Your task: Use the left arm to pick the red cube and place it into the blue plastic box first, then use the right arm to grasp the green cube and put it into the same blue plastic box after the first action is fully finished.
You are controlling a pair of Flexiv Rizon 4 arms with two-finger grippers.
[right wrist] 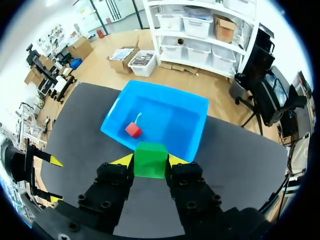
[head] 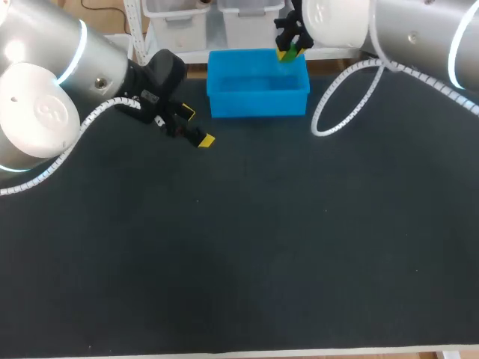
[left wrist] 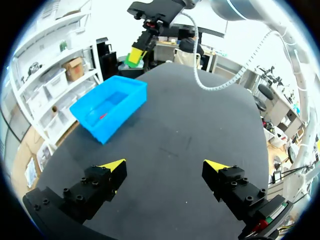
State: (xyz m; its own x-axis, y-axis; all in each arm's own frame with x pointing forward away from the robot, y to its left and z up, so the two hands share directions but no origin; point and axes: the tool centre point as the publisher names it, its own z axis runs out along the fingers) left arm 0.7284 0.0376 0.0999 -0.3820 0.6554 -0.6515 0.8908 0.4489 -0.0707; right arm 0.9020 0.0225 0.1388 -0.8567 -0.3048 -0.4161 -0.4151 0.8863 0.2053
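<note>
Dark tabletop (head: 239, 247). Our right gripper (right wrist: 150, 162), clamped on the green cube (right wrist: 150, 156), hangs over the rim of the blue plastic box (right wrist: 165, 115). We judge its basin at twelve o'clock from the held cube, with the red cube (right wrist: 133, 130) inside at eleven. Our left gripper (left wrist: 165, 167) is spread apart and empty.

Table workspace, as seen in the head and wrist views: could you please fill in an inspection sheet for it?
Surface: dark table, matte, flat.
Job's things: blue plastic box stands at the far edge; red cube lies inside it; green cube is held up by the box, not yet inside.
Clutter: nothing seen.
Grippers: left gripper open, holding nothing, over the table beside the box; right gripper shut on the green cube.
Cables: white coiled cable loops from the right arm; another runs along the left arm.
Surroundings: white shelves with storage bins, cardboard boxes, office chairs.
</note>
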